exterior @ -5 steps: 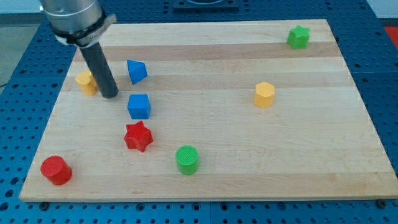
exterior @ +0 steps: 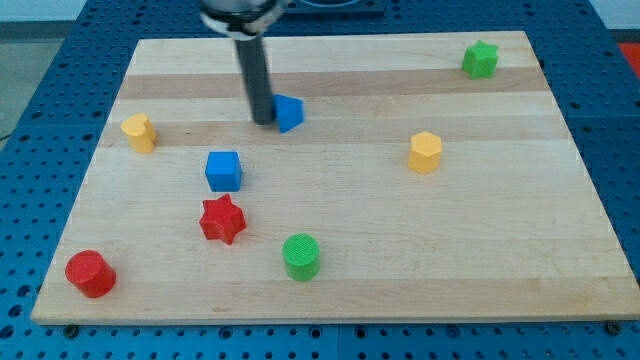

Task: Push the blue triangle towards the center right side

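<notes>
Beside my tip (exterior: 263, 120), touching, sits the small blue triangle (exterior: 289, 113)

Blue triangle (exterior: 289, 113), blue cube (exterior: 224, 171), red star (exterior: 222, 220), pale striped wooden board (exterior: 400, 260)

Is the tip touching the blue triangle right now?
Touching. In the camera view my tip sits directly against the left side of the blue triangle, with no strip of board visible between them.
</notes>
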